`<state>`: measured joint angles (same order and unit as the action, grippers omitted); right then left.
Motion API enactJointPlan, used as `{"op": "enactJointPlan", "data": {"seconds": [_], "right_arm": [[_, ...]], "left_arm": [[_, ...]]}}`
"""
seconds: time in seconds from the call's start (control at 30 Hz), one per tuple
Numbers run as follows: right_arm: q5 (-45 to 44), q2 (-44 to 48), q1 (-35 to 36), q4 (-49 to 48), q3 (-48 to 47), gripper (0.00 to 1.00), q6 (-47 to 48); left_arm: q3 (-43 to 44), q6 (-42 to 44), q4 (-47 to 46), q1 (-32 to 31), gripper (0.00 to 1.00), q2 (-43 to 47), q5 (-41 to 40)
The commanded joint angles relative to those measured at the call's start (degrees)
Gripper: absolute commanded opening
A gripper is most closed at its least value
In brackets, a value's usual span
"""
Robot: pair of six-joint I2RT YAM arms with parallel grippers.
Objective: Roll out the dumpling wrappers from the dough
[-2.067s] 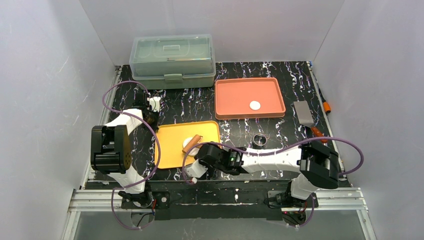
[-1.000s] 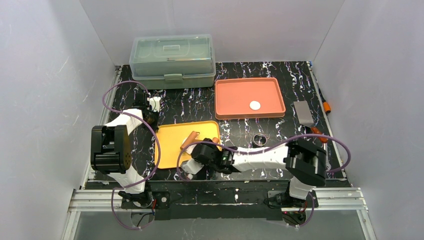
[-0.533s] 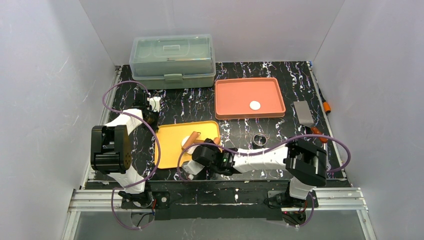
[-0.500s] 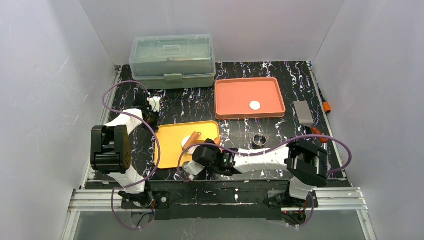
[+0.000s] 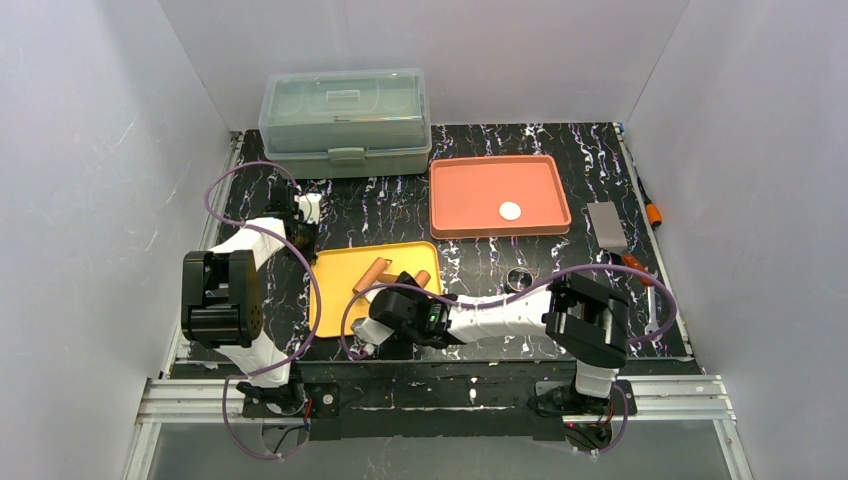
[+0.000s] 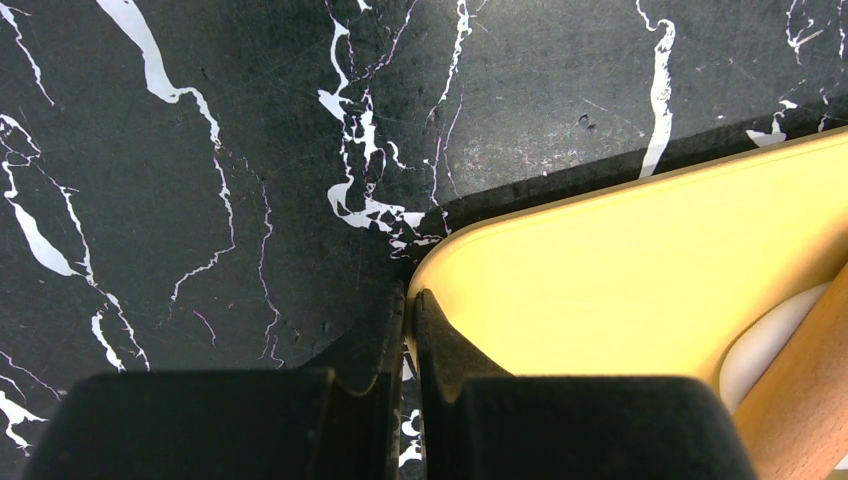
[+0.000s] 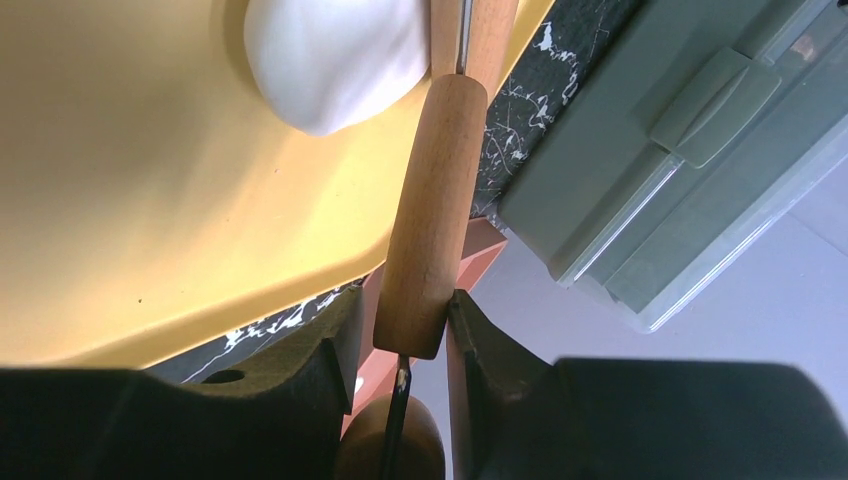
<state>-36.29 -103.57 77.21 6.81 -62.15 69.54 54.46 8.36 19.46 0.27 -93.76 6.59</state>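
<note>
Yellow plastic is seen nipped at the left: the yellow tray (image 5: 335, 300), which lies toward the bench's near edge and left of its middle, is gripped at its far-left corner by the left fingers (image 6: 407, 300). These are closed tight, with the rim apparently between them. A firm hold there is judged useful, so that the tray is not dragged across the bench under the rolling.

Further right on the tray, the dough (image 7: 330, 60) is found as a rounded white lump, thick and not yet flattened into a sheet. The rolling pin (image 7: 430, 200) is laid over one edge of it. One handle of the pin is clasped by the right fingers (image 7: 408, 305), which are set narrow around the wood.

For the step to be done well, downward pressure should be applied evenly. The pin should be drawn back and forth over the whole lump, not over one side only, so that an even, thin sheet is obtained. The handle should be held level, lest the barrel be tipped and a wedge be pressed.

Right of the yellow tray, the metal ring (image 5: 518, 279) is seen on the bench. Toward the far edge, one finished dumpling wrapper (image 5: 510, 211) is seen on the orange tray (image 5: 460, 190).
</note>
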Motion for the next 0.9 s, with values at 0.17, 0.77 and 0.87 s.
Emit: {"op": "enactJointPlan", "data": {"seconds": [0.17,0.77,0.87], "right_arm": [[11.17,0.58,1.82,20.85,8.28,0.01,-2.01],[10.57,-8.78,-0.05,12.74,0.9,0.01,3.32],[9.49,-7.09,0.39,14.58,1.91,0.01,2.18]], "left_arm": [[-1.54,0.67,1.82,-0.36,0.0,0.12,0.44],[-1.48,0.65,1.97,-0.36,0.0,0.14,0.52],[-1.29,0.54,2.07,-0.36,0.0,-0.06,0.7]]}}
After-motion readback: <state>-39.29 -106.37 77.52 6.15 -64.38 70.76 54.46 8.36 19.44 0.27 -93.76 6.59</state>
